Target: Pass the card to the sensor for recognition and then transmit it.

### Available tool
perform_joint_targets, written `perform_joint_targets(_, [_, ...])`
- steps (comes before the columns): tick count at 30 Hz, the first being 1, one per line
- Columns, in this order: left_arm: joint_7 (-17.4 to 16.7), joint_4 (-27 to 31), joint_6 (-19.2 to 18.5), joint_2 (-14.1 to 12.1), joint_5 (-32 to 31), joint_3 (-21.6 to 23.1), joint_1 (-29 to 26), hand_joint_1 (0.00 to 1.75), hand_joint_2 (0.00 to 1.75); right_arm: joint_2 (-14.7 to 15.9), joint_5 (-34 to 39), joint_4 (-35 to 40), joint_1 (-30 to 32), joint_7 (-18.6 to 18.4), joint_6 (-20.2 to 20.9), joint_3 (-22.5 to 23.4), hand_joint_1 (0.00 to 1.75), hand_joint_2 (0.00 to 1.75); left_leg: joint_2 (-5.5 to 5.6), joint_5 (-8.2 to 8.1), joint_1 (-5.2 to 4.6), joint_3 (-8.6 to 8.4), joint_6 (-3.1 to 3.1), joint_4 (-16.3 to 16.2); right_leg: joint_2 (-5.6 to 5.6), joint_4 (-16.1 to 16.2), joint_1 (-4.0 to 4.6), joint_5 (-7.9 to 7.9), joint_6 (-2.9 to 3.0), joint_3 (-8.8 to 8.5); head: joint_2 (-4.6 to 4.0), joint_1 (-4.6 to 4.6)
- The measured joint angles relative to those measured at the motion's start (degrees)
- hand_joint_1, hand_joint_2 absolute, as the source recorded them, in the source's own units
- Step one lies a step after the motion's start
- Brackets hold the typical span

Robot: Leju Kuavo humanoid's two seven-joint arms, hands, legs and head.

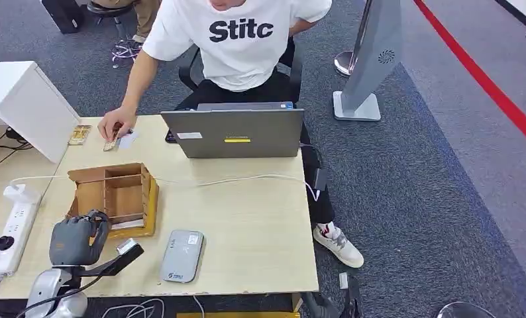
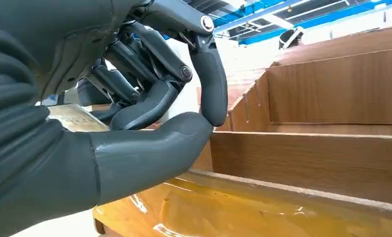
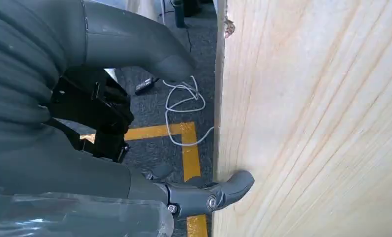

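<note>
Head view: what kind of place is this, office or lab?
Probably an office-style test area. A person sits on an office chair at a wooden desk with a laptop, a power strip and a grey card reader, on grey carpet crossed by a red barrier belt.

Left hand (image 1: 77, 238) down at the table top, fingers curled onto thumb — right hand (image 3: 85, 148) low, fingers apart.
</note>
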State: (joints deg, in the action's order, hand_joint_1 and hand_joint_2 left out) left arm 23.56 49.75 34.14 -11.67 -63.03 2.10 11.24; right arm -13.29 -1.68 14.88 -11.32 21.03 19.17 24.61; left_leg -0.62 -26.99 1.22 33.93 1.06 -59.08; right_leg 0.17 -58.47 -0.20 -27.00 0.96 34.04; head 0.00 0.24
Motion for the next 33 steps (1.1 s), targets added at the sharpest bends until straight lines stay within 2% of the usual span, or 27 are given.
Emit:
perform_joint_targets(11, [-0.46,6.07,0.00,-0.26,0.61,0.94,-1.79,1.75,1.75,0.00,0.33,0.00,0.00,0.06,0.00,0.00,0.00,1.75,0.00,0.00,0.00,0.00,0.00,0.00,0.00,0.00,0.00,0.00,0.00,0.00,0.00,0.02])
perform_joint_targets(12, [-0.50,6.58,0.00,-0.33,0.61,1.07,-2.01,1.54,1.75,0.00,0.33,0.00,0.00,0.07,0.00,0.00,0.00,1.75,-0.01,0.00,0.00,0.00,0.00,0.00,0.01,0.00,0.00,0.00,0.00,0.00,0.00,0.00])
perform_joint_targets(13, [-0.50,7.02,0.02,-0.44,0.61,1.16,-2.14,0.21,1.75,0.00,0.33,0.00,0.00,0.04,0.00,0.00,0.00,1.75,0.00,0.00,0.00,0.00,0.00,0.00,0.00,0.00,0.00,0.00,0.00,0.00,0.00,0.02])
perform_joint_targets(14, [-0.50,7.41,0.04,-0.46,0.61,1.25,-2.25,0.00,1.75,0.00,0.35,0.00,0.00,0.04,0.00,0.00,0.00,1.75,0.00,0.00,0.00,0.00,0.00,0.00,-0.01,0.00,0.00,0.00,0.00,0.00,0.00,0.00])
perform_joint_targets(21, [-0.50,8.54,0.33,-0.55,0.61,1.40,-2.59,0.00,1.75,0.00,0.39,0.00,0.00,0.00,-0.04,0.00,0.00,1.75,0.00,0.00,0.00,0.00,0.00,0.00,0.00,0.00,0.00,0.00,0.00,0.00,0.00,0.00])
perform_joint_targets(25, [-0.61,11.72,0.90,-0.55,0.61,1.75,-3.91,0.00,1.75,0.00,0.52,0.00,0.00,-0.02,-0.20,-0.02,0.00,1.75,0.00,0.00,0.00,0.01,0.00,0.00,-0.01,0.00,0.00,0.00,0.00,0.00,0.00,0.02])
perform_joint_targets(33, [-0.66,12.70,1.01,-0.55,0.61,1.77,-4.36,0.00,1.75,0.00,0.59,0.00,-0.01,-0.02,-0.17,-0.04,0.00,1.75,0.00,0.00,0.00,0.00,0.00,0.00,-0.01,0.00,0.00,0.00,0.00,0.00,0.00,0.02])
